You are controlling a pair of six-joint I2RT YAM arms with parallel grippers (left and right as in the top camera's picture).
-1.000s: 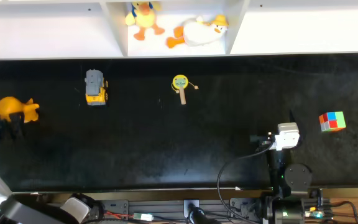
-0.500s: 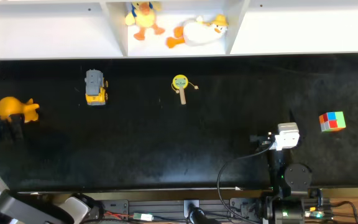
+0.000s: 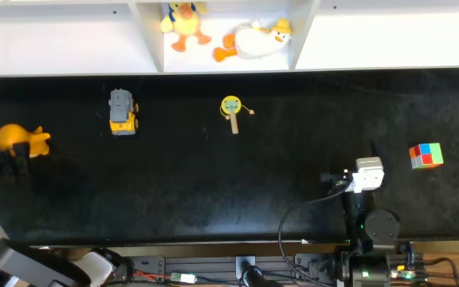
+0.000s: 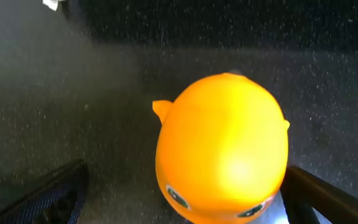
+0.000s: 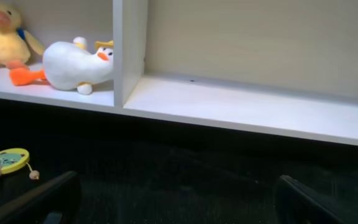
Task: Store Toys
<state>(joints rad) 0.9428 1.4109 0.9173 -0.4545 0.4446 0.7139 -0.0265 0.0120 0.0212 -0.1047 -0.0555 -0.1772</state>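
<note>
claws wide: left claw (image 4: 185, 199) straddles orange toy (image 4: 222, 143) (ungripped), right claw (image 5: 179, 196) empty.

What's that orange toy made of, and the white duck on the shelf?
The orange toy looks like smooth plastic or rubber: its rounded skin shows a soft sheen. The white duck looks like stuffed plush fabric: matte, fuzzy-edged, softly bulging. The exact fibre is hard to tell.

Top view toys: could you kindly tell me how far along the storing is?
Done: the yellow duck and white duck are in the middle shelf compartment. In hand: the left gripper, open, straddles the orange toy. Left: that toy, the truck, the rattle drum and the colour cube, all on the black mat.
</note>
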